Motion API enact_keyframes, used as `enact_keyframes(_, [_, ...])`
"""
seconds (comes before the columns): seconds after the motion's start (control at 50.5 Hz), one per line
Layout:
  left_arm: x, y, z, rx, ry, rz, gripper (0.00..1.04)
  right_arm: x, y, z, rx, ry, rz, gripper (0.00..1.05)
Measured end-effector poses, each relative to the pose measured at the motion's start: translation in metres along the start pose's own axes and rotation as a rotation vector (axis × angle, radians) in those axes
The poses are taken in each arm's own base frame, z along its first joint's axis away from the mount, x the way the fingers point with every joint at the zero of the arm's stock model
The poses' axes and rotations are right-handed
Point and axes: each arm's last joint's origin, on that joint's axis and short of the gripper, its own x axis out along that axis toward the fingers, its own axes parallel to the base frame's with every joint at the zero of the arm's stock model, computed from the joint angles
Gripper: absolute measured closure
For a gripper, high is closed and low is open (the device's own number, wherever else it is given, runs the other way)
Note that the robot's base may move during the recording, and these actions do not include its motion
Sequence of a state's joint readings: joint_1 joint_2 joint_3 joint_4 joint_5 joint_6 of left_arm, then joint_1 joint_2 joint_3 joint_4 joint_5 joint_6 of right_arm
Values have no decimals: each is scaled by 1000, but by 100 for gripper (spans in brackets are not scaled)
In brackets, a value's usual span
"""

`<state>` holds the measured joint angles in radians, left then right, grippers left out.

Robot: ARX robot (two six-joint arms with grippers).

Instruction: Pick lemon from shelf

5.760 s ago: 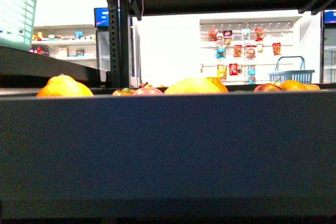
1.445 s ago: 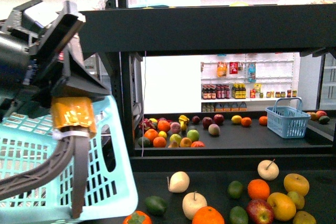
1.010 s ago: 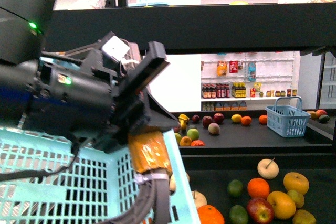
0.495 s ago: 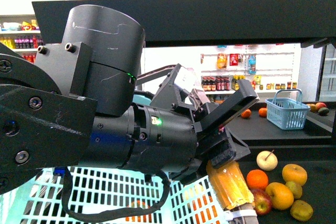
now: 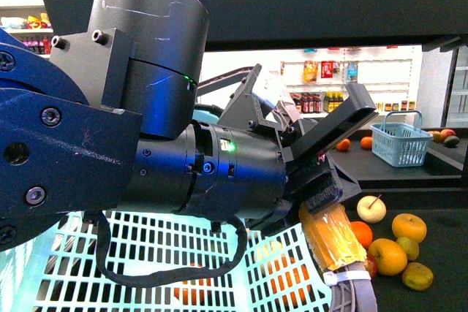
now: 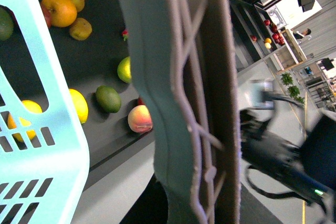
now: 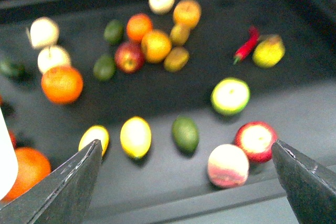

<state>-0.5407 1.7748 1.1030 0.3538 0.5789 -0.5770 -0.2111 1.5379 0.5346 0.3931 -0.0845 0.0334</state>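
The black shelf shows an upper tray edge [image 5: 329,5] and a dark fruit tray [image 5: 439,213]. Two yellow lemons [image 7: 136,137] [image 7: 94,139] lie side by side near the tray's front edge [image 7: 294,93]. My right gripper [image 7: 191,182] is open and empty above them, its fingertips spread wide. The lemons also show in the left wrist view [image 6: 79,105], one of them behind the basket wall. My left gripper [image 5: 342,275] is shut on the teal basket [image 5: 146,261], held in front of the shelf. The basket wall shows close up in the left wrist view [image 6: 37,145].
A lime [image 7: 185,134], a peach [image 7: 228,165] and a red apple [image 7: 255,140] lie beside the lemons. Oranges, apples and a red chilli [image 7: 247,45] lie further back. My left arm [image 5: 146,144] blocks most of the front view. A blue basket [image 5: 398,140] stands on a far tray.
The view rose from below the tray to above it. My left arm with the basket swung rightward across the front view and now fills most of it.
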Motion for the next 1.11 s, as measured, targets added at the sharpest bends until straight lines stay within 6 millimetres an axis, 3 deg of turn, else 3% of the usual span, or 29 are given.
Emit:
enact_keyframes(0.099, [0,0,0,-1,2,-1,96,45,6,-13,-38,136,43,8])
enact_keyframes(0.416, [0,0,0,-2,1,1,96,151,33,-51,-161,345,85,8])
enact_keyframes(0.633, [0,0,0,-2,2,-1,96,188,37,-63,-219,368,52,8])
enact_keyframes(1.108, [0,0,0,-2,2,0,96,231,46,-67,-245,375,26,8])
